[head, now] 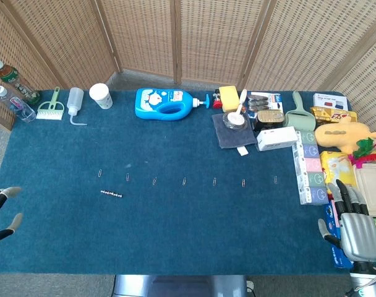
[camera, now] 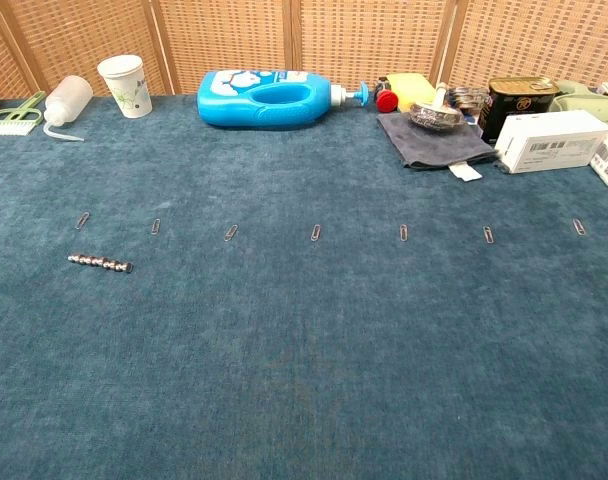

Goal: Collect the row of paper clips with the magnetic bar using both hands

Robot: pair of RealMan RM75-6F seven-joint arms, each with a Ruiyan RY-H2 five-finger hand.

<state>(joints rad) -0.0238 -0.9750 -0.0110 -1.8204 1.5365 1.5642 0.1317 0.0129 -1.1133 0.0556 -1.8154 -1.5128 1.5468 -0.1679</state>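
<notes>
My left hand (head: 2,213) waits at the near left edge of the table (head: 175,241), fingers apart and holding nothing; my right hand (head: 355,226) rests at the near right edge, fingers extended and empty too. Both sit clear so the work area stays visible. The magnetic bar (head: 111,194) lies untouched near the left end, just nearer than the row of paper clips (head: 184,181), which runs left to right across the middle, spaced apart, probably so that one sweep can gather them.
</notes>
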